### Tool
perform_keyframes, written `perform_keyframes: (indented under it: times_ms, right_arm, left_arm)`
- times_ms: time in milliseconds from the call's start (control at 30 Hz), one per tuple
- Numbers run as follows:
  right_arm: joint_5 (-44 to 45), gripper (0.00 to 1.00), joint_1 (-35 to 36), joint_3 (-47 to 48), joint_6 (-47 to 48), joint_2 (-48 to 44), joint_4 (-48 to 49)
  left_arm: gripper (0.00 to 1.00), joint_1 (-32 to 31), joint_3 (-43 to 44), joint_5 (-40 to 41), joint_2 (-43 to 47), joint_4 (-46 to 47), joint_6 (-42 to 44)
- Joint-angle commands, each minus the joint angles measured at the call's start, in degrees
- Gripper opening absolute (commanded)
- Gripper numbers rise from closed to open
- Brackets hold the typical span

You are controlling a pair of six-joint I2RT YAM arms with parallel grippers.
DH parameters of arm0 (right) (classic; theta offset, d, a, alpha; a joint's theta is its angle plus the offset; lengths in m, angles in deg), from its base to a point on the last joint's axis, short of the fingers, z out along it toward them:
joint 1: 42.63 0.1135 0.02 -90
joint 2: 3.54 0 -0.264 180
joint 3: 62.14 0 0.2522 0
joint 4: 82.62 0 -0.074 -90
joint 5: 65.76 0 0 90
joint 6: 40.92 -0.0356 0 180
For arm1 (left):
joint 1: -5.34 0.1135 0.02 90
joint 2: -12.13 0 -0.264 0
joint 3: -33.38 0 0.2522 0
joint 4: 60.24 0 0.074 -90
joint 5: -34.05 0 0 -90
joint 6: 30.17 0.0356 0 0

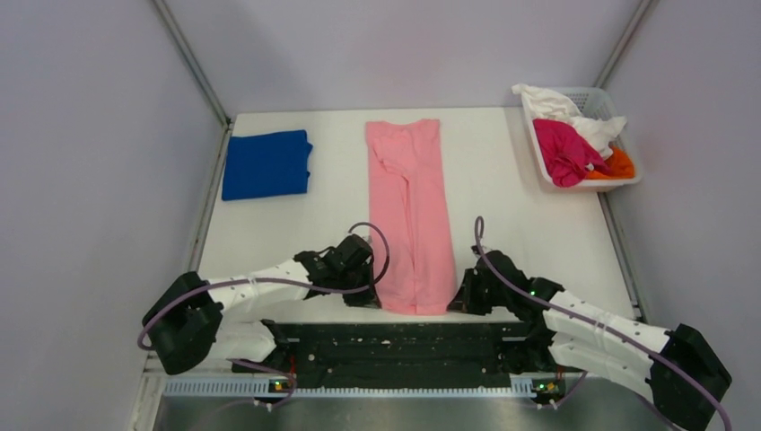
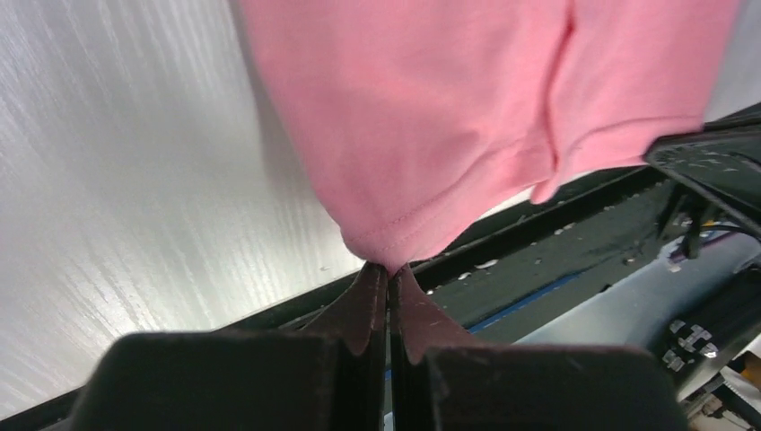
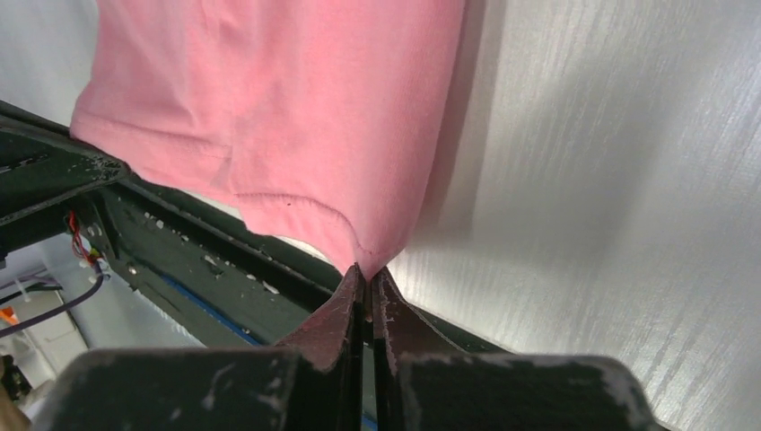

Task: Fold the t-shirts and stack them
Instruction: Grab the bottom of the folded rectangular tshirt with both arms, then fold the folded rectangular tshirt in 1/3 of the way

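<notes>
The light pink t-shirt lies as a long narrow strip down the middle of the table, sides folded in. My left gripper is shut on its near left corner. My right gripper is shut on its near right corner. Both corners sit pinched at the fingertips, just off the table's near edge. The royal blue t-shirt lies folded at the far left. Magenta, white and orange t-shirts are heaped in the basket.
The white slotted basket stands at the far right edge of the table. A black rail runs along the near edge between the arm bases. Grey walls close in the left, right and back.
</notes>
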Motion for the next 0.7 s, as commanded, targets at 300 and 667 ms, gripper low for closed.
perform_keyframes:
  times_ms: [300,667]
  right_arm:
    - [1.08,0.00,-8.49,24.20,10.22,16.98,3.83]
    - [0.83,0.00,-20.64,42.65,14.05,39.03,10.51]
  left_arm:
    - [0.00,11.01,22.81,1.92,-9.46,-2.08,7.67]
    - [0.00,25.90,45.41,-3.45,-29.24,-6.89,14.66]
